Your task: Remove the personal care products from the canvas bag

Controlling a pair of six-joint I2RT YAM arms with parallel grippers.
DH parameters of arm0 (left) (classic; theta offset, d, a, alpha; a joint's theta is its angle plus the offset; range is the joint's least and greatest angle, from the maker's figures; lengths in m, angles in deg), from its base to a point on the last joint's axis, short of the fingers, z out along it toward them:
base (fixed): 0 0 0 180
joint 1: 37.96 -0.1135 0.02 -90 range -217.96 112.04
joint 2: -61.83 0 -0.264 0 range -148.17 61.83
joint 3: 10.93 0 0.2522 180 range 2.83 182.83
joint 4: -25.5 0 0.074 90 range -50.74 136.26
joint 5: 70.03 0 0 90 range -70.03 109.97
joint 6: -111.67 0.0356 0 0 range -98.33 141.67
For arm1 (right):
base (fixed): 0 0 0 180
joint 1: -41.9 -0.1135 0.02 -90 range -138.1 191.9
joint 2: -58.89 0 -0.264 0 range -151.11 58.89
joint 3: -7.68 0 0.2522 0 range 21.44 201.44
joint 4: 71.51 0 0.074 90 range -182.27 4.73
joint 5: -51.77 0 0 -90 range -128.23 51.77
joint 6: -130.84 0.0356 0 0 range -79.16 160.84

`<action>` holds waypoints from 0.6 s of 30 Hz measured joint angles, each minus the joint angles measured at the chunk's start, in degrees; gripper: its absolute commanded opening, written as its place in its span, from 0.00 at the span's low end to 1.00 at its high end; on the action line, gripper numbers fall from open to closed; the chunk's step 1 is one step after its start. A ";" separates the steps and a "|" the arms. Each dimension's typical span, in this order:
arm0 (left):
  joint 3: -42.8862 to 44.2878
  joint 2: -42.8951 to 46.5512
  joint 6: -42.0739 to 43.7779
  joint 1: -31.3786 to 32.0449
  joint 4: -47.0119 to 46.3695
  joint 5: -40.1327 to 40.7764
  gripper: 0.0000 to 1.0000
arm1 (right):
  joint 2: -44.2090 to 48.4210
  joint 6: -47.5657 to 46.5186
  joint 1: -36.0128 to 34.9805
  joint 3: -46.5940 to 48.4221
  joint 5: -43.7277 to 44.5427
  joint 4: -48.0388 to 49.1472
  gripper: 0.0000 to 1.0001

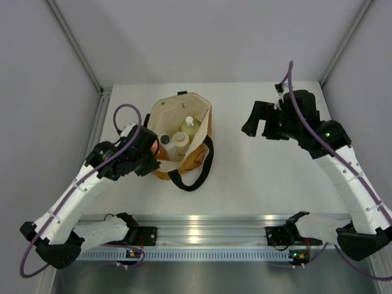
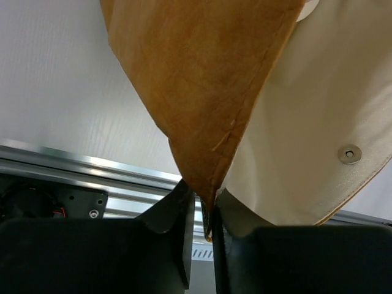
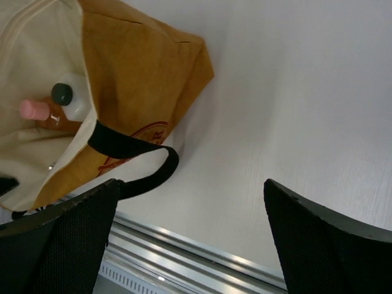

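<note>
The canvas bag (image 1: 197, 110) stands open at the table's middle left, its black strap (image 1: 197, 177) lying in front. Inside show a pale green bottle with white cap (image 1: 190, 127), a beige squat bottle (image 1: 180, 142) and a dark-capped one (image 1: 165, 143). My left gripper (image 1: 152, 147) is shut on the bag's left rim; in the left wrist view the fingers (image 2: 184, 220) pinch the tan fabric (image 2: 196, 92). My right gripper (image 1: 260, 124) is open and empty, right of the bag. The right wrist view shows the bag (image 3: 141, 73), a pink cap (image 3: 33, 109), a dark cap (image 3: 61, 93) and the gripper (image 3: 191, 190).
An aluminium rail (image 1: 202, 223) runs along the table's near edge, also in the right wrist view (image 3: 184, 251). Grey walls and corner posts (image 1: 79, 55) close in the sides and back. A metal snap (image 2: 350, 154) sits on the bag's cream lining.
</note>
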 measured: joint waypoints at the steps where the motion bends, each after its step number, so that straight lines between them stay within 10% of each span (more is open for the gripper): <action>1: -0.79 0.11 -0.70 0.57 -0.17 0.55 0.11 | -0.66 0.17 -1.66 0.87 -0.02 0.46 0.97; 18: -10.91 5.77 -11.80 5.95 -3.41 4.90 0.00 | -25.62 -3.45 -26.99 24.65 3.72 6.38 0.84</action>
